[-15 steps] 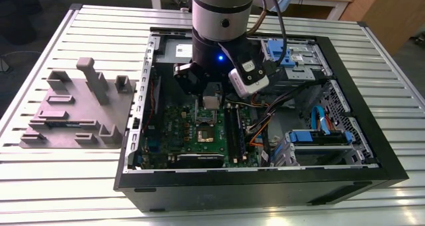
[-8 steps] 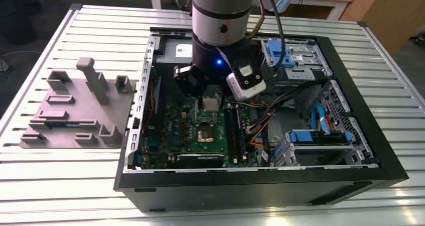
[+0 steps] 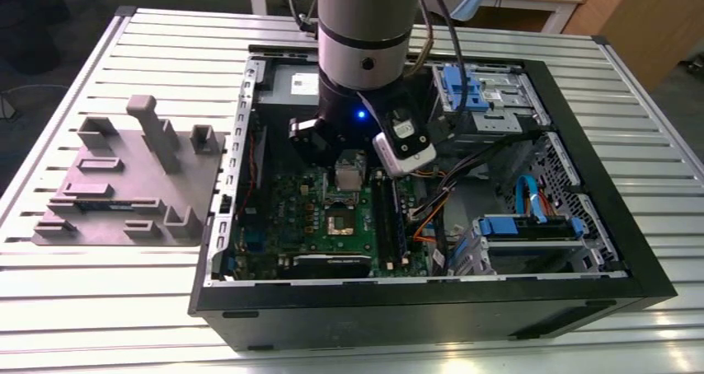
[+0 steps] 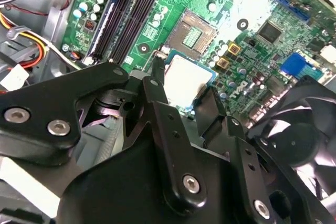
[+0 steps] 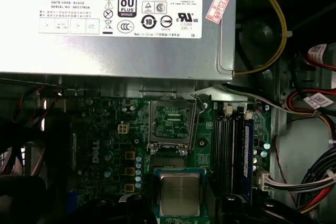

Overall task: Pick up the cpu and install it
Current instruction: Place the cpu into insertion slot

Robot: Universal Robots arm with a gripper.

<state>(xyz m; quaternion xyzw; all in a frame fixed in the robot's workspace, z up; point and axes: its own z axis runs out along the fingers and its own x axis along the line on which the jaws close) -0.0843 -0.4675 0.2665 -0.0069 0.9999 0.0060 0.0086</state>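
Just short of the open socket (image 5: pixel 169 121), fingers (image 4: pixel 156 85) pinch the cpu (image 4: pixel 186 80) by its edges; it likely needs holding level, squared to socket.

We see a table (image 3: pixel 110 300) of pale metal slats, the slats running from the exterior view's left to its right. Two things rest directly on it. Toward the exterior view's left lies a flat grey fixture plate (image 3: pixel 121 168) with upright blocks and posts rising from it. Just beside it, across the middle and the exterior view's right, sits a black computer case (image 3: pixel 440 312), open on top.
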